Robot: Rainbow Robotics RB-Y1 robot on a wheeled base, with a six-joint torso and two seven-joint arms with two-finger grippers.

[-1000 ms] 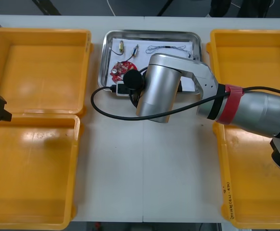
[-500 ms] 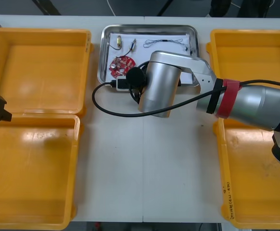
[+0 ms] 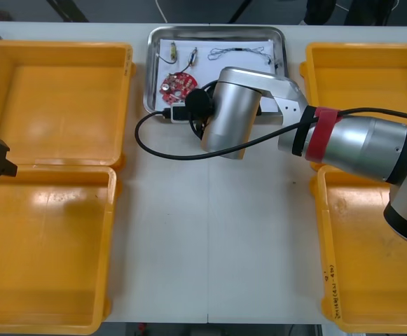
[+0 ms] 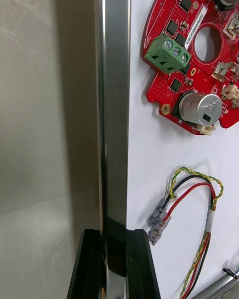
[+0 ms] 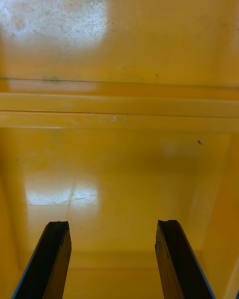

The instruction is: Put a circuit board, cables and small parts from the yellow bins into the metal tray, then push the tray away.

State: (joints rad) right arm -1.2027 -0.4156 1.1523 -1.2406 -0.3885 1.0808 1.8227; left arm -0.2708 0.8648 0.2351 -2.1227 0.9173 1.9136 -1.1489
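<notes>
Four yellow bins [image 3: 56, 91] frame a pale grey worktop [image 3: 161, 245], two at the left of the frame and two at the right. At upper centre, the shiny silver metal tray [image 3: 150, 70] is white inside. On that white sits a round red circuit board [image 3: 177, 84] dotted with black chips, a green terminal block [image 4: 168, 55] and a silver can [image 4: 199, 108]. Next to it is a cable [image 4: 211, 222] of red, black and twisted yellow-green strands. The silver right arm [image 3: 357, 143] wears a red band [image 3: 320, 133] and carries a black cord [image 3: 185, 159]. The left claw [image 5: 114, 261] and right claw [image 4: 116, 266] are black.
</notes>
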